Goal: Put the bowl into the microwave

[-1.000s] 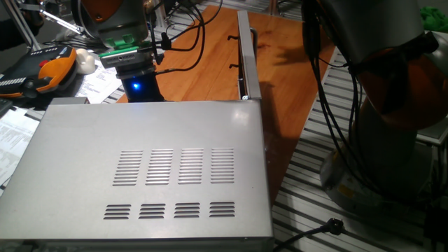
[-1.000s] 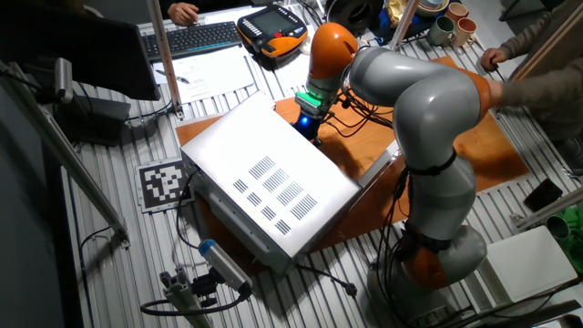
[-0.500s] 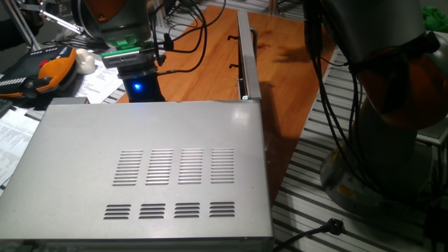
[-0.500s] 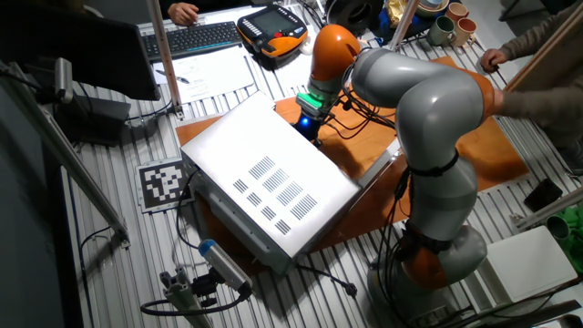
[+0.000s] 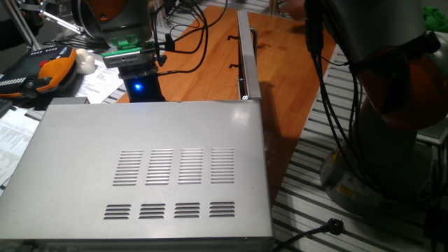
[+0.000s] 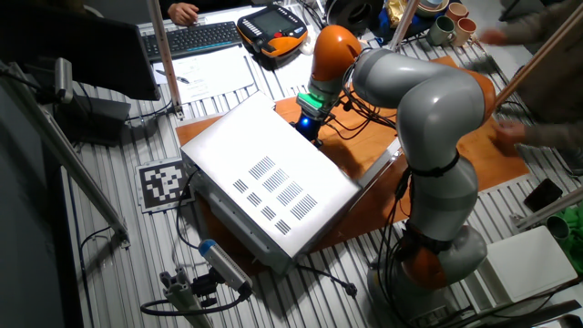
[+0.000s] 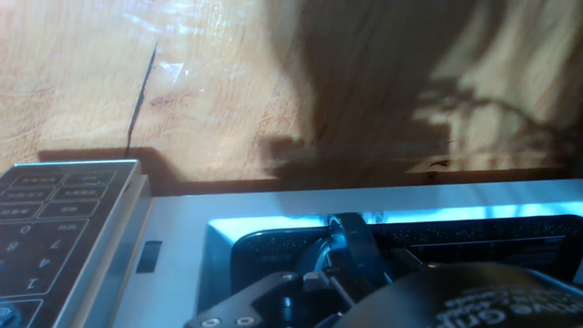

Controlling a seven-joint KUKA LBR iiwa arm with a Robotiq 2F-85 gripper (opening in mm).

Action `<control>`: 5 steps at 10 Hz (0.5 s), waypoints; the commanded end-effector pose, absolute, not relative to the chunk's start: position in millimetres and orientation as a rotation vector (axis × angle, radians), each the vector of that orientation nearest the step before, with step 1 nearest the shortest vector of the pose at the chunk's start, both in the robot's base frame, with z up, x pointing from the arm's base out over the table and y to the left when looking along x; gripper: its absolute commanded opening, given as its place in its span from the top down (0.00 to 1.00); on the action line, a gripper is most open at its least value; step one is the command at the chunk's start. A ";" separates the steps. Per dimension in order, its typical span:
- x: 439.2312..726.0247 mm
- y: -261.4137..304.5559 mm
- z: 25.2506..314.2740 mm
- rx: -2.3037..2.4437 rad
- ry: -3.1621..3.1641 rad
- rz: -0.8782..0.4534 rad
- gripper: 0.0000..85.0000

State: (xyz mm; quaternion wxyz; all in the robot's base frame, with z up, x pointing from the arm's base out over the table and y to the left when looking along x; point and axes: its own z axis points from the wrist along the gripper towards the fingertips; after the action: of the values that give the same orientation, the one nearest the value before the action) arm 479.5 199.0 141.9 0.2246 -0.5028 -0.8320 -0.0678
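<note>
From one fixed view, the large silver-grey metal microwave [image 5: 150, 168] fills the wooden table's near edge, its door [image 5: 244, 52] swung open. The other fixed view shows the arm's gripper [image 6: 308, 123] lowered before the opening. The hand view shows the keypad [image 7: 55, 228]; the bowl is unseen, the grip untellable, placement seemingly underway.

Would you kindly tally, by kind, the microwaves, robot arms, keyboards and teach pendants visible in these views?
microwave: 1
robot arm: 1
keyboard: 1
teach pendant: 1
Total: 4
</note>
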 end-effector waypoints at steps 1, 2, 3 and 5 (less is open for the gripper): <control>479.4 199.0 142.1 -1.387 -2.290 -0.191 0.60; 479.2 199.3 142.4 -1.385 -2.284 -0.199 0.60; 479.1 199.4 142.6 -1.385 -2.281 -0.196 0.60; 478.7 199.8 143.3 -1.382 -2.268 -0.202 0.60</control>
State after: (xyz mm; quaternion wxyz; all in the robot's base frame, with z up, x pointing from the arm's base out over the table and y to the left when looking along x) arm 478.6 199.9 143.4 0.2369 -0.5041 -0.8273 -0.0735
